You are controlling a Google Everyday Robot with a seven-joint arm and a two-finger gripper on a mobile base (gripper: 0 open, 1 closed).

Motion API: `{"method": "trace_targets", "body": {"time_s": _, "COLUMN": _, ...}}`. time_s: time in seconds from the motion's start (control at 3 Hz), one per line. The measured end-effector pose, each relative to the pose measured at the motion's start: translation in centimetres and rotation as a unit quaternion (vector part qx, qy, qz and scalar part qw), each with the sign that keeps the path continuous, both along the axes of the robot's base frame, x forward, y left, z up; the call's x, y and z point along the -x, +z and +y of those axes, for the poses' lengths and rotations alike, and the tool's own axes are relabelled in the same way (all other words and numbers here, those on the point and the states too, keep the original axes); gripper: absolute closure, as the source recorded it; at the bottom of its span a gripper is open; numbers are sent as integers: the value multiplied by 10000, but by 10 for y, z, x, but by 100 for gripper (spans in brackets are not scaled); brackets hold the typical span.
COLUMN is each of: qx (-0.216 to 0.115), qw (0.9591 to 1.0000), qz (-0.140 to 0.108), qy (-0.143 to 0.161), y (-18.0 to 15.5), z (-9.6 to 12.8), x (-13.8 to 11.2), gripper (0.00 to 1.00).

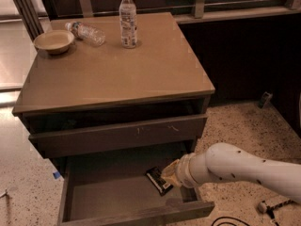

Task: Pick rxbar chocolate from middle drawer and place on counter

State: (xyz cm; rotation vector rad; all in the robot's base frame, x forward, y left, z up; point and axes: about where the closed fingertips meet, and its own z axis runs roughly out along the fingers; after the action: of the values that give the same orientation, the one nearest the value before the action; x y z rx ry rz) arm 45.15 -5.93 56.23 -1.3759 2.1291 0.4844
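The rxbar chocolate (158, 181), a flat black bar with white print, lies slanted on the floor of the open middle drawer (108, 197), near its right side. My gripper (170, 175) reaches down into the drawer from the right on the white arm (235, 168), and its tip is at the bar's right edge. The gripper's tip hides part of the bar. The counter (127, 74) is the tan top slab of the cabinet above.
On the counter stand an upright water bottle (128, 20), a lying bottle (87, 32) and a pale bowl (54, 41) at the back left. A drawer with a scratched front (122, 134) juts out above the open one. A cable (225, 220) lies on the speckled floor.
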Motion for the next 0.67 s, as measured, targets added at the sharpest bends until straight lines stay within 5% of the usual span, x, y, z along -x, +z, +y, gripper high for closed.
{"method": "trace_targets", "body": {"time_s": 0.33, "qx": -358, "qw": 9991, "qz": -210, "qy": 27, "y": -55, "z": 12, "x": -19, "gripper": 100}}
{"method": "trace_targets", "body": {"time_s": 0.67, "qx": -569, "qw": 9983, "qz": 125, "qy": 29, "y": -93, "z": 23, "x": -3, "gripper": 100}}
